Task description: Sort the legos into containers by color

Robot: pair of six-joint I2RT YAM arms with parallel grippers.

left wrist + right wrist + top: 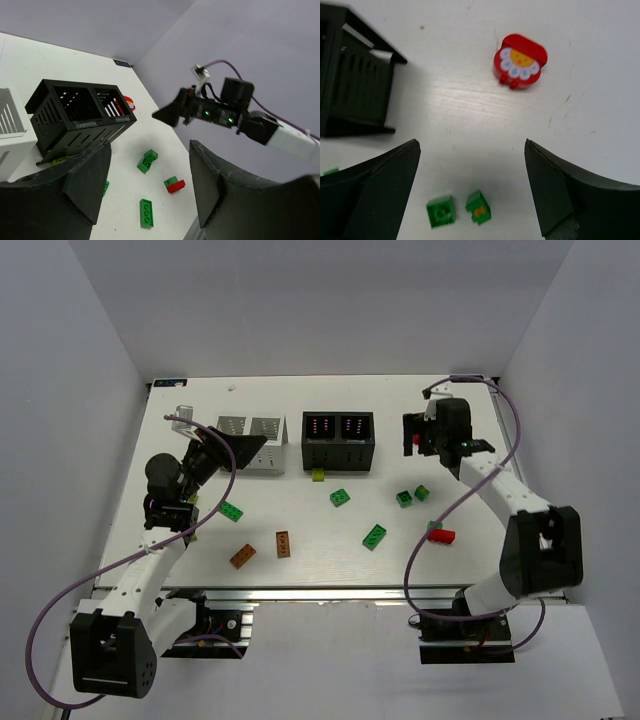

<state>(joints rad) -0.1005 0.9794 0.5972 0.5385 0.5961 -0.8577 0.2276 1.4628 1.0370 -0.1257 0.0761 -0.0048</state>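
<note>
Top: legos [374, 536] loose on table [320, 560] before white box [252, 430], black box [338, 440].
L wrist: left gripper [149, 167] jaws apart, empty, black box ahead.
R wrist: right gripper [471, 150] apart, empty; red flower piece [520, 61] ahead, green bricks [440, 211] nearer.

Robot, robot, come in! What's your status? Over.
Left gripper open, empty. Right gripper open, empty, red flower brick just ahead. Legos loose on table, none gripped.

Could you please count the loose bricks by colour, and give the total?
green bricks: 6
brown-orange bricks: 2
red bricks: 2, one with a flower face
yellow-green brick: 1 clearly visible
Total: 11
</note>
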